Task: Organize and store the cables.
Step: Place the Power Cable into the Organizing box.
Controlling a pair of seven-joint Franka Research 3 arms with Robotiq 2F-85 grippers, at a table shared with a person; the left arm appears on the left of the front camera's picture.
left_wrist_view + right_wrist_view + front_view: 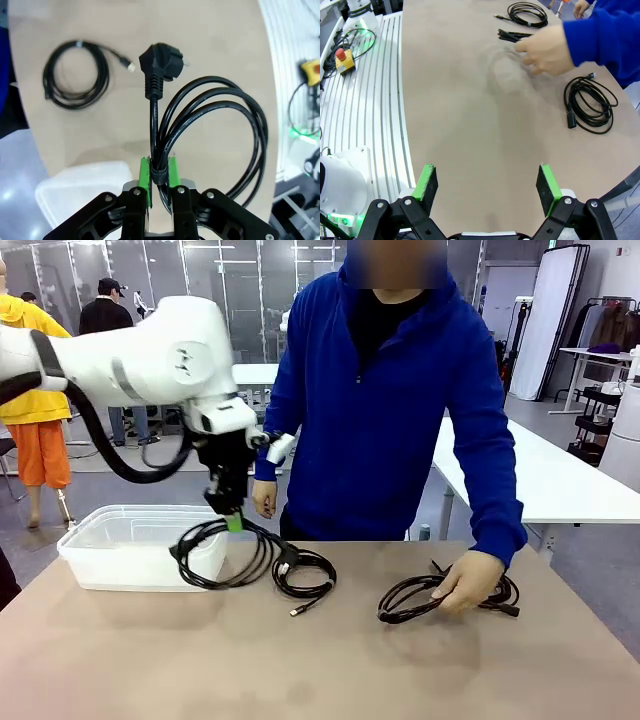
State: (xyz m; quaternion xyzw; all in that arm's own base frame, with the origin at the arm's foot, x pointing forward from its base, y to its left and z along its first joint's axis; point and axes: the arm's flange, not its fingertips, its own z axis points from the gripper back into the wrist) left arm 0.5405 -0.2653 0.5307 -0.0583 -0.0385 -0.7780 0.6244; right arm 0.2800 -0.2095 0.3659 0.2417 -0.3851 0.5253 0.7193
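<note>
One clear bin (110,540), four coiled cables (590,102): left gripper (159,165) clamps one, right gripper (486,170) stands wide open, person's hand (470,582) grips another.

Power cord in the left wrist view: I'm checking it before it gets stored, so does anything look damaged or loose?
Nothing stands out. The power cord hangs in neat loops, cinched by a band right where the left gripper pinches it between its jaws. The plug sticks out straight past the band and looks intact.
</note>
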